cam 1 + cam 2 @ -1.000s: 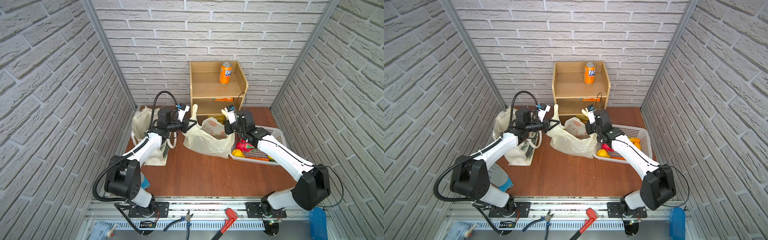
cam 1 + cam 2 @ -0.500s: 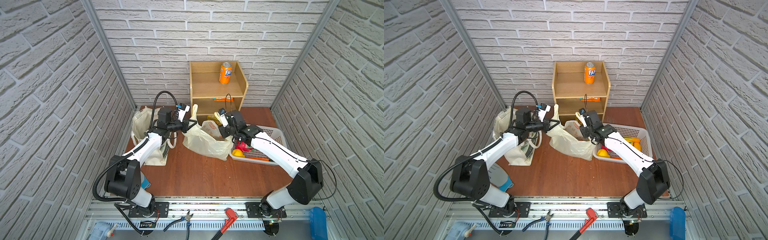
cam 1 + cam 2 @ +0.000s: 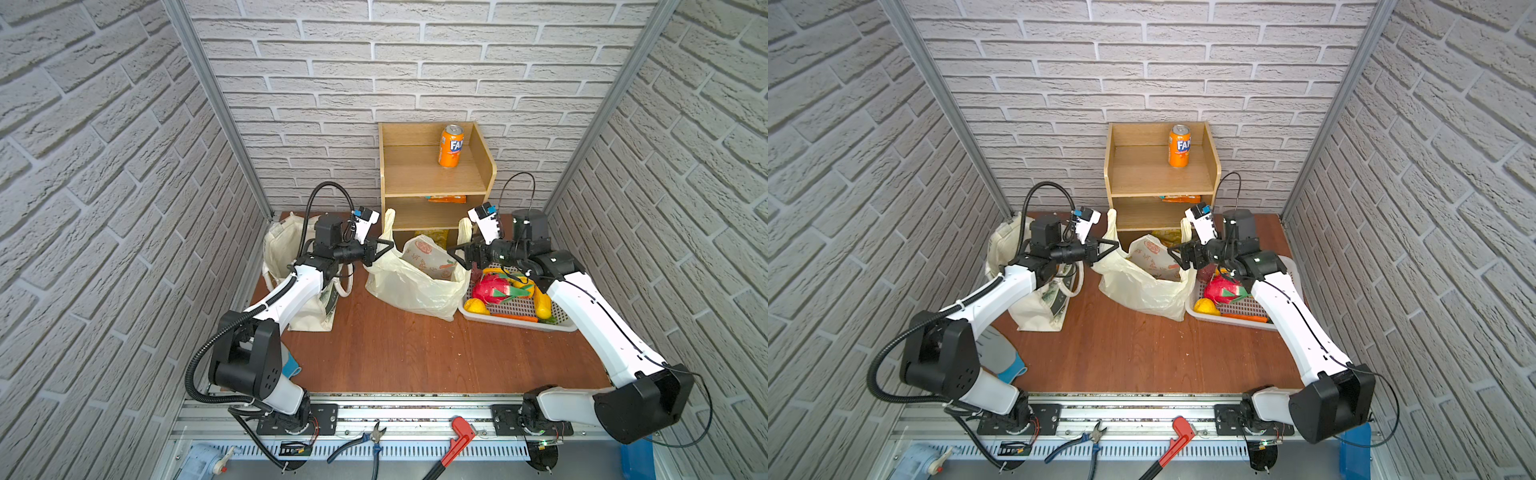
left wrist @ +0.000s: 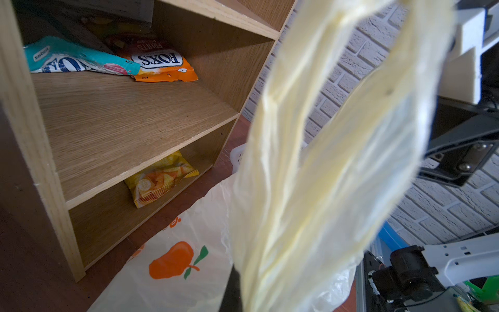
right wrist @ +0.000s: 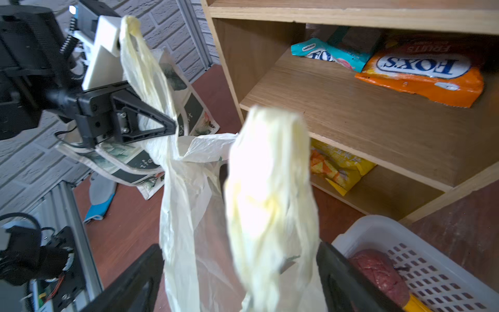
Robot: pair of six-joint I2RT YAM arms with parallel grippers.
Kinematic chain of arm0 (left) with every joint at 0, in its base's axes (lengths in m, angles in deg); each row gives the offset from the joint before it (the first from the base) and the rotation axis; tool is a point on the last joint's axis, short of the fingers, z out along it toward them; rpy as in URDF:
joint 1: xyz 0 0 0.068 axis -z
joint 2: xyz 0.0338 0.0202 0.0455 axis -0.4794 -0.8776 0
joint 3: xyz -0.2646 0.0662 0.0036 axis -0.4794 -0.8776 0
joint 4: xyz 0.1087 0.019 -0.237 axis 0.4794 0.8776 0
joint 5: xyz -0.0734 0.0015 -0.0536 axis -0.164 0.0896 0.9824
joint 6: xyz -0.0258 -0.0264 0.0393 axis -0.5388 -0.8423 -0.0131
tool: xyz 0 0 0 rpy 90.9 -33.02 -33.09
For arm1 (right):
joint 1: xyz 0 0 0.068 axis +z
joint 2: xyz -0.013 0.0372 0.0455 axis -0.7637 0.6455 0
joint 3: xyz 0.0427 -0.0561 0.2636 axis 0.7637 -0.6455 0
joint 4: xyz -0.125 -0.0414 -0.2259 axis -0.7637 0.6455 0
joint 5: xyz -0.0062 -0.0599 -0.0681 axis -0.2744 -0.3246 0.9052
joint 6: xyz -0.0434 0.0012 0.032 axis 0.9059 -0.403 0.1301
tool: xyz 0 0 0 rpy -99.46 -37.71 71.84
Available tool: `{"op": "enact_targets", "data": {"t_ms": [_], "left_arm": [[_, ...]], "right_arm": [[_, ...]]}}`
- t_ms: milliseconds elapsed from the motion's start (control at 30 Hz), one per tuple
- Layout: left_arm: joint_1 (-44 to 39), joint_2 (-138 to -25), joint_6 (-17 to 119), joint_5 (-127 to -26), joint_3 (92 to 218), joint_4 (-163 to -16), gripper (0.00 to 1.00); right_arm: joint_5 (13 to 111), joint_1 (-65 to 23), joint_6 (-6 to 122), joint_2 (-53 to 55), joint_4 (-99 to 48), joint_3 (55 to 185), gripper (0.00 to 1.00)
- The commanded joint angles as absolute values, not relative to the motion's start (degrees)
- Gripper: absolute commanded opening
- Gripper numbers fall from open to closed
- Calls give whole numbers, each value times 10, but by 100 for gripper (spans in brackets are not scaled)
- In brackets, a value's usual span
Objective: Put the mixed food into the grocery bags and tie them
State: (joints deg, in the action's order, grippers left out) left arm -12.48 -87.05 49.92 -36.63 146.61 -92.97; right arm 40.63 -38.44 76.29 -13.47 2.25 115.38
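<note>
While our left tool (image 3: 378,251) clamps the left bag handle (image 3: 388,220), our right tool (image 3: 457,257) gapes.
Right bag handle (image 5: 267,175) stands upright between its jaws.

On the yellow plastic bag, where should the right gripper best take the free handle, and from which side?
Grip the free handle around its middle, where it is bunched into a narrow upright loop. Come in level from the basket side: the right gripper has its open fingers on either side of it. The left gripper holds the other handle up.
</note>
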Motion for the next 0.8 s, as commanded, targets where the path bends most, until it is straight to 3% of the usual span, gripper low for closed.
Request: {"op": "enact_targets", "data": {"t_ms": [0, 300, 767], "left_arm": [[-132, -869, 514, -346, 1468, -944, 0], [-137, -871, 517, -328, 1468, -941, 0], [-137, -885, 513, -294, 1481, -937, 0]], "right_arm": [[329, -407, 748, -173, -33, 1126, 91], [257, -492, 687, -205, -137, 1021, 91], [171, -517, 644, -110, -234, 991, 87]]}}
